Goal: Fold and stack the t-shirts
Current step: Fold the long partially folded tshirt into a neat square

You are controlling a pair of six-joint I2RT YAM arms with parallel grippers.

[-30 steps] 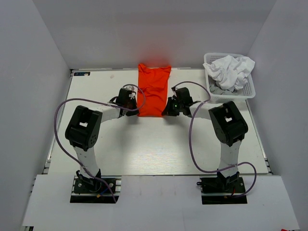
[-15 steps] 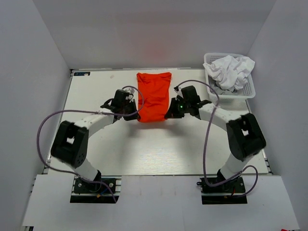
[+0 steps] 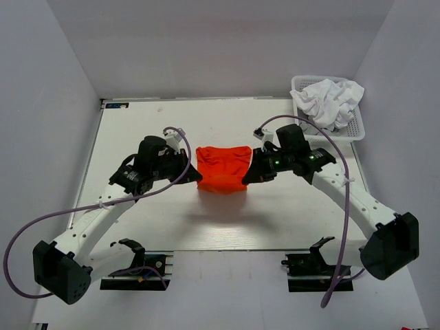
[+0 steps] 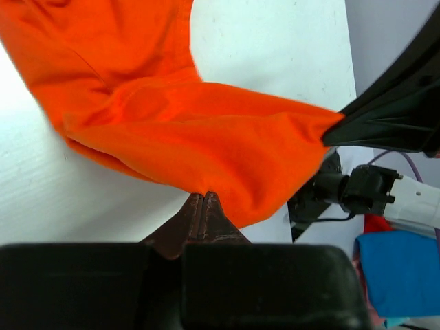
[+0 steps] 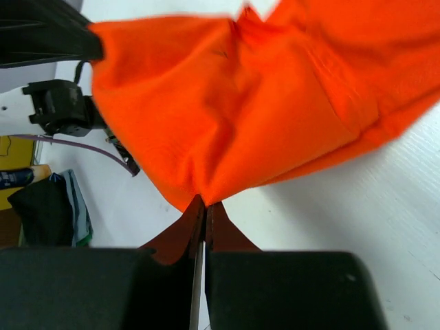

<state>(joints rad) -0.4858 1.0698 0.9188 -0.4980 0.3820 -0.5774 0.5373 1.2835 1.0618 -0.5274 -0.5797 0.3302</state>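
1. My left pincer (image 4: 206,200) is pinched tight on the left edge of the orange-red t-shirt (image 3: 221,168). The two fingertips meet with cloth gathered between them.
2. My right pincer (image 5: 204,205) is clamped the same way on the shirt's right edge, its tips pressed together around a fold of the fabric.
3. The orange-red shirt spans between my two pincers over the middle of the table (image 3: 227,227), bunched into a short, wide band that sags at its near side. A soft shadow lies on the table nearer my bases, so the cloth looks raised off the surface.
4. Both arms reach well forward and bend inward, so the pincers face each other across the shirt.
5. The white t-shirts (image 3: 331,98) are crumpled in a heap inside the white basket (image 3: 356,132) at the far right corner, well apart from the orange one.
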